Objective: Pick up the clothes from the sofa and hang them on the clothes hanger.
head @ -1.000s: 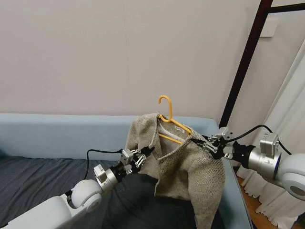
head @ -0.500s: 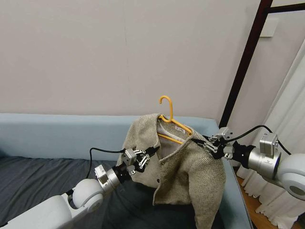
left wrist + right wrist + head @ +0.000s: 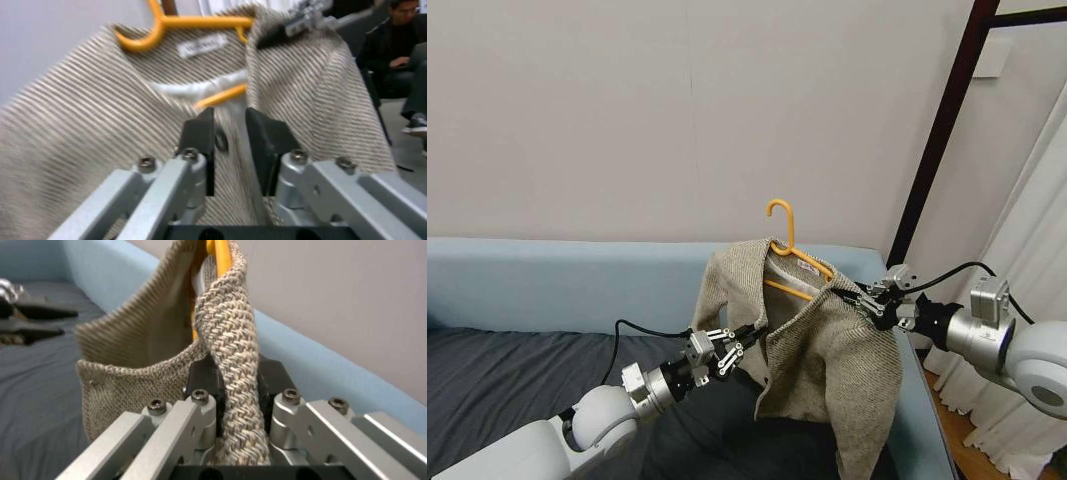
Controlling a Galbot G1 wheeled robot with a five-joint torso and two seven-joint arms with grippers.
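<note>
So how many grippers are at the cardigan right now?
2. The left gripper is at the cardigan's front edge, by a button; the right gripper is shut on its knit edge beside the hanger.

A: The cardigan [image 3: 827, 350] is coarse knitted cloth, ribbed and matt, thick and ropy at the edge.
B: And the hanger [image 3: 779, 215]?
A: Smooth orange plastic with a slight gloss.
B: The left gripper [image 3: 747, 333] and right gripper [image 3: 859, 300]?
A: Bare brushed metal links with screw heads, and matt black pads [image 3: 200, 135].
B: The sofa [image 3: 547, 280]?
A: Smooth pale blue covering on the back, dark grey woven cloth on the seat.
</note>
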